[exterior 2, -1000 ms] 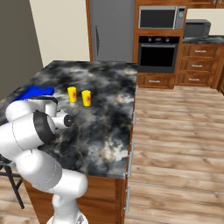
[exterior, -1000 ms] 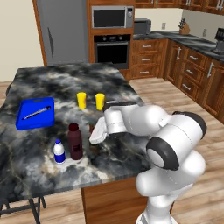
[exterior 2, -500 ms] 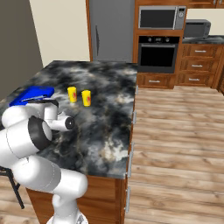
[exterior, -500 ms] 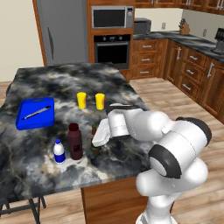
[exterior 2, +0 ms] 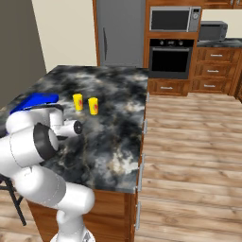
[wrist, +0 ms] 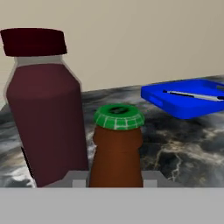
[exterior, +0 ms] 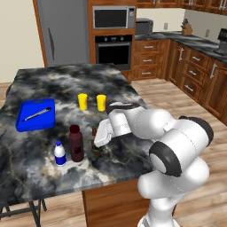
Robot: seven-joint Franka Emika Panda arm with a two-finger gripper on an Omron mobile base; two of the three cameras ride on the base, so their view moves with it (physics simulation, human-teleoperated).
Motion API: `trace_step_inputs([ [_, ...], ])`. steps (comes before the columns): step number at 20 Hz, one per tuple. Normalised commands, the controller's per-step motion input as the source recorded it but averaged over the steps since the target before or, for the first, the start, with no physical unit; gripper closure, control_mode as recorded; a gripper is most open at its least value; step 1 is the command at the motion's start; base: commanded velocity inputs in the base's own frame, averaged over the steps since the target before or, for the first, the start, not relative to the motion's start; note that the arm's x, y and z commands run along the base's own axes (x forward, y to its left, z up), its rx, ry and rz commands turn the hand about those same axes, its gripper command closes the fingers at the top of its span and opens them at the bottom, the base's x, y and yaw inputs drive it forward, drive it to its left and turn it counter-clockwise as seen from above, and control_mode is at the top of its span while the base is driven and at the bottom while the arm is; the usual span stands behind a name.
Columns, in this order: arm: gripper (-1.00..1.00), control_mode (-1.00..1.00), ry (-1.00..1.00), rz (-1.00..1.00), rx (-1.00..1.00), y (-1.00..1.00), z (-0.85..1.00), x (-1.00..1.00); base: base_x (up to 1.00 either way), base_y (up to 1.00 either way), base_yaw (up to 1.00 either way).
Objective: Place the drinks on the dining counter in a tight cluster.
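- Beer bottle stands between the gripper fingers, brown neck and green cap rising in the middle of the hand view; the jaws are clamped on its body below the neck.
- Maroon bottle stands just beside the beer bottle; the hand view shows only a narrow gap between them.
- White bottle with blue cap stands just beside the maroon one, on its far side from the gripper.
- All three sit on the dining counter near its front edge, with little stone left between them and the drop.
- Blue tray lies farther back, well apart.
- Two yellow cups stand behind the gripper; bare marble stretches beyond them.
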Motion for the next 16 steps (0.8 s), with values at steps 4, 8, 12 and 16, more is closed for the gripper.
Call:
trace_step_inputs([
  [4,1.0,-1.0,0.0,0.09,0.01,0.0,0.0,-0.01,0.0,0.0,0.0],
  [8,1.0,-1.0,0.0,0.06,0.01,0.0,-0.09,-0.14,0.0,0.0,0.0],
  [12,1.0,-1.0,0.0,0.04,0.04,0.0,-0.12,-0.31,0.0,0.0,0.0],
  [16,1.0,-1.0,-0.02,0.03,0.03,0.0,-0.05,-0.13,0.0,0.0,0.0],
])
